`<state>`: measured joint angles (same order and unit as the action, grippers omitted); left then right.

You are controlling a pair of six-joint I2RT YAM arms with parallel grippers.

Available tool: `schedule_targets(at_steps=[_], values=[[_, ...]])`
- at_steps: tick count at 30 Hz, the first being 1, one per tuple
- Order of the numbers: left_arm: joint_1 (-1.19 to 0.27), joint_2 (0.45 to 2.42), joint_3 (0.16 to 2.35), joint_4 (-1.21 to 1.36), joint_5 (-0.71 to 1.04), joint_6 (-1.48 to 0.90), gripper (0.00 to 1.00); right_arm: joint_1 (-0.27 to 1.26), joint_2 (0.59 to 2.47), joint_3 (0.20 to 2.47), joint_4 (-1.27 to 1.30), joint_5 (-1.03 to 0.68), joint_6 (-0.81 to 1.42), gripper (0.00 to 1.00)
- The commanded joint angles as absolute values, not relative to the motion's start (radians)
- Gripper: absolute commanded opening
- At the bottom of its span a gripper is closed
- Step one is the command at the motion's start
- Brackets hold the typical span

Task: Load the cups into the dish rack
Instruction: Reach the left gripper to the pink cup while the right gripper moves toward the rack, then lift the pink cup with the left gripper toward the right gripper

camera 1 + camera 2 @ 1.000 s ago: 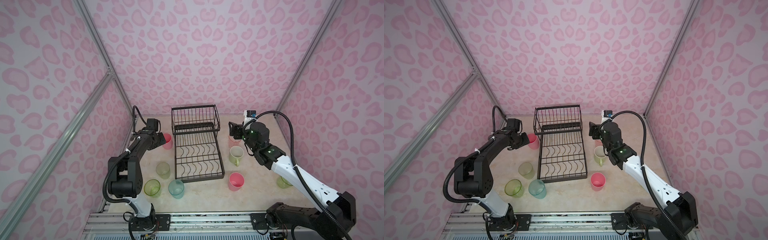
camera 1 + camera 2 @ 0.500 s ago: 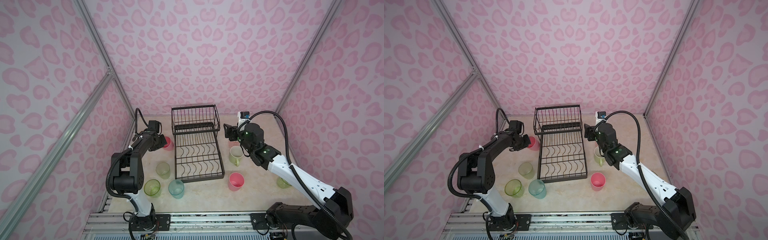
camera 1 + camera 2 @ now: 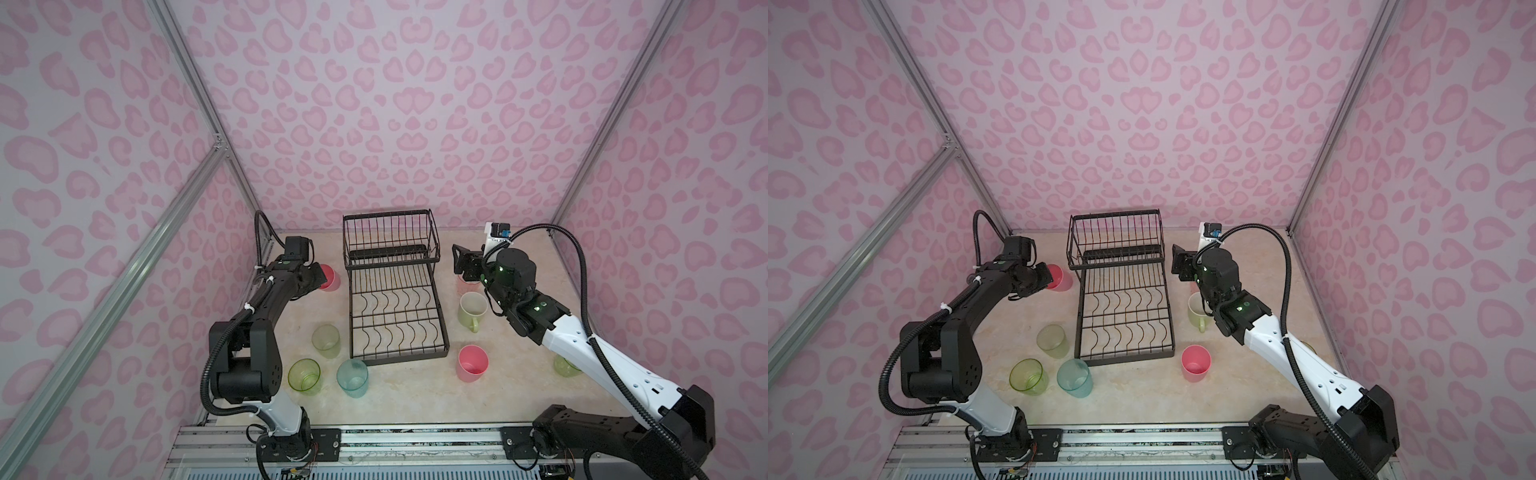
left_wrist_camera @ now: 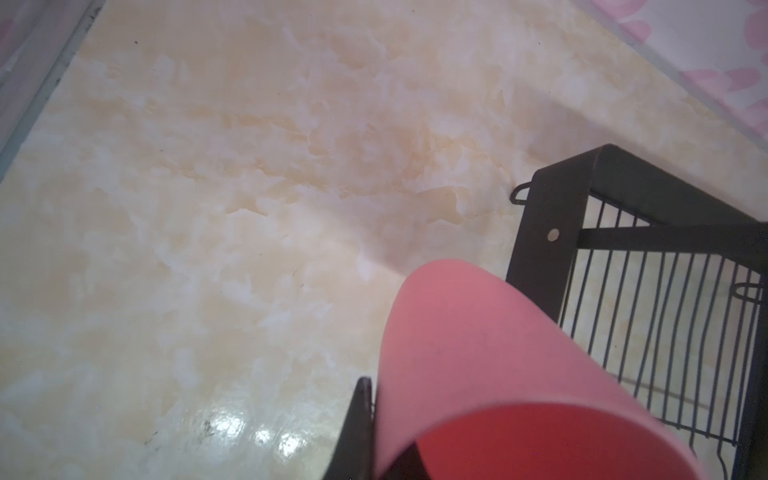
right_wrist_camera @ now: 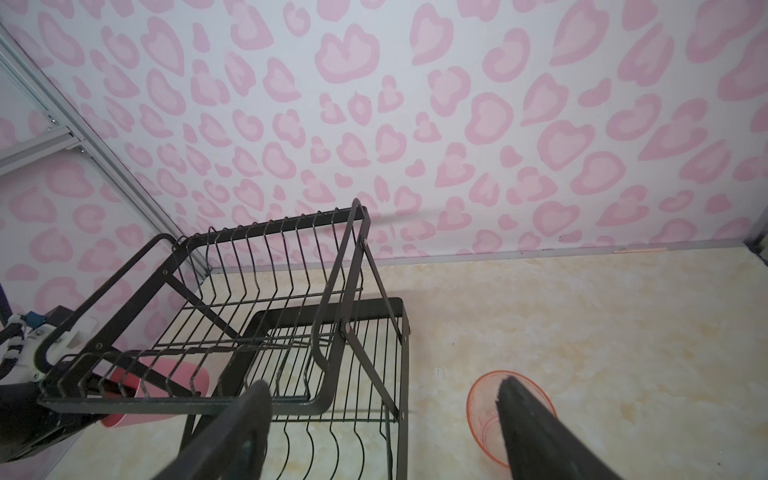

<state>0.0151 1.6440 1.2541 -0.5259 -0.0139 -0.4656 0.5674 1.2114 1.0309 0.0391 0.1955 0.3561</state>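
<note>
- Left gripper point(image 3: 318, 277): clamped on pink cup point(image 3: 331, 283) wall, just left of dish rack point(image 3: 395, 316). Lift above rack rim before crossing.
- Right gripper point(image 3: 462, 264): wide, right of dish rack, over pink-orange cup point(image 5: 484, 399).

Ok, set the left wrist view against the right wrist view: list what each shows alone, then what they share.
Left wrist only: the left pincer clamped on the opaque pink cup at its wall.
Right wrist only: the open right pincer and a translucent orange cup standing on the table, partly hidden by that pincer.
Shared: the dish rack, the same pink cup (seen through the rack's wires in the right wrist view) and the marble table.
</note>
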Motion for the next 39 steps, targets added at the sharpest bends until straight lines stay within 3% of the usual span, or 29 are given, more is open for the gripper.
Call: schedule_targets(at_steps=[1,10,27,31,39], values=[[0.041,1.599,1.270,-0.532,0.009,-0.472,0.03,0.567,1.202,1.044,0.042,0.206,0.391,0.86],[0.136,1.431,1.243,-0.469,0.096,-0.544,0.03,0.549,1.175,1.029,0.060,0.172,0.484,0.92],[0.137,1.106,1.073,-0.003,0.428,-0.720,0.03,0.460,1.286,1.052,0.163,-0.201,0.687,0.98],[0.101,1.114,1.060,0.106,0.536,-0.757,0.03,0.457,1.298,1.042,0.199,-0.234,0.717,0.98],[-0.077,1.187,1.051,0.228,0.590,-0.750,0.03,0.442,1.344,1.021,0.338,-0.361,0.850,0.99]])
